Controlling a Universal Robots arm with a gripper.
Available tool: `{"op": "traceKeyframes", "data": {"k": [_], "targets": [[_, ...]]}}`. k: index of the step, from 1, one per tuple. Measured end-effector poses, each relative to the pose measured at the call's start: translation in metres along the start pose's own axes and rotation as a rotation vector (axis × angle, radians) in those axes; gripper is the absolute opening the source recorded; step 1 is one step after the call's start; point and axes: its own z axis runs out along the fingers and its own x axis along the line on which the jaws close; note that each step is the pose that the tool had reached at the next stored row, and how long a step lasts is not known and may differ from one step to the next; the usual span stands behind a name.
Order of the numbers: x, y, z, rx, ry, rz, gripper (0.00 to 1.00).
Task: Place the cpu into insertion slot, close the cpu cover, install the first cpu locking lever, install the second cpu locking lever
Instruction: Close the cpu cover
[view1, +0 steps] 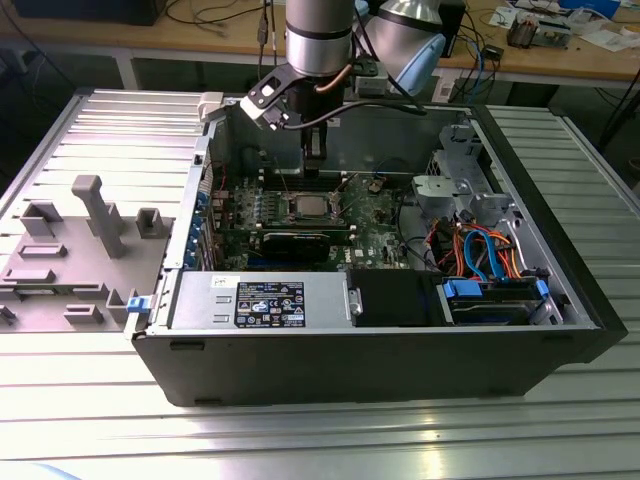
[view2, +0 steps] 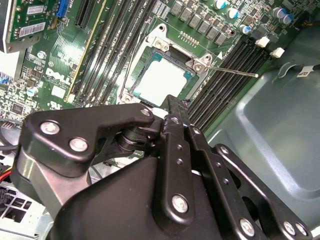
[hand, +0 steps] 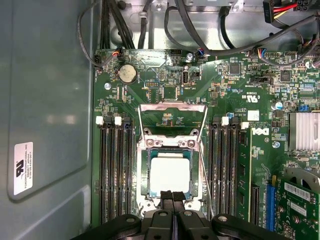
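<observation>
An open desktop computer case (view1: 350, 370) lies on its side on a ribbed metal table (view1: 100, 420). A grey plastic fixture (view1: 90, 215) sits beside it, toward the exterior view's left. The robot arm (view1: 318, 35) reaches down into the case from above.

Its black gripper (view1: 314, 165) hangs just above the green motherboard (hand: 165, 75). The gripper's (hand: 173, 194) two fingers are pressed together with nothing between them, and their tips sit at one edge of the socket.

The cpu cover (hand: 172, 106) is swung open and stands tilted up above the board past the socket. The cpu (hand: 170, 172) sits in the socket, its pale metal top facing up. A thin wire locking lever (hand: 204, 175) runs along one side of the socket, unlatched.
</observation>
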Motion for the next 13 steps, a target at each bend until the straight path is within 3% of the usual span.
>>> {"op": "traceKeyframes", "data": {"k": [13], "targets": [[0.0001,0.0,-0.0035,0.0001,-0.0001,0.0,0.11]]}}
